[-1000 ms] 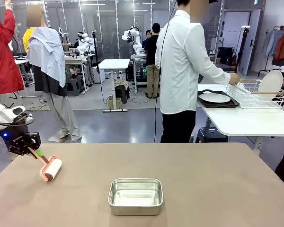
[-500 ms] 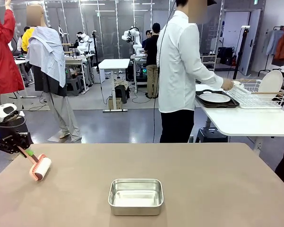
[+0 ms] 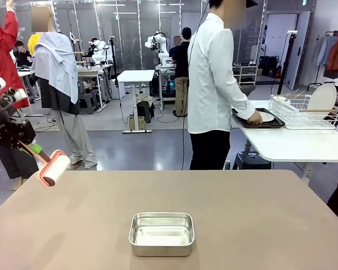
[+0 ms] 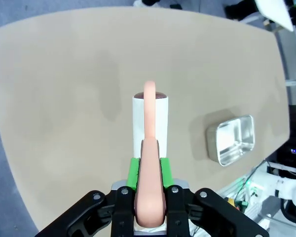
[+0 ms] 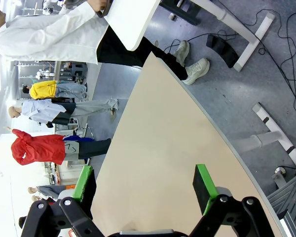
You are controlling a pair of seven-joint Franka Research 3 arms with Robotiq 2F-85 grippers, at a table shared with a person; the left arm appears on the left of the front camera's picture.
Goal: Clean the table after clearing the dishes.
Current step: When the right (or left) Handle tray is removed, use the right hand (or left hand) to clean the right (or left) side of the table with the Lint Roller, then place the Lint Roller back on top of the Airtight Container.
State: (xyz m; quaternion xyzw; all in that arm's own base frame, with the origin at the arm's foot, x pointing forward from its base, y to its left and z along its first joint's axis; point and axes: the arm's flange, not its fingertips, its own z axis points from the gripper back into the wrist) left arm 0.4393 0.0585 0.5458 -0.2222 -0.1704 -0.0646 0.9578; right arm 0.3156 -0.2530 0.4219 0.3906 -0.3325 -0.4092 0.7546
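Left gripper clamps the lint roller above the table. Right gripper gapes wide, holding nothing.

No print, label, brand, number or sign is showing clearly enough to read in any view; nothing on the table, the roller or the steel pan is bearing legible lettering.

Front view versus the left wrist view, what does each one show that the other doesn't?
Front alone: the person in a white shirt at the white side table, hand on a plate on the dark tray beside a dish rack. Left wrist alone: the table edge nearest the steel pan. Both: the left gripper's green pads clamping the lint roller's pink handle, the steel pan and the taupe table.
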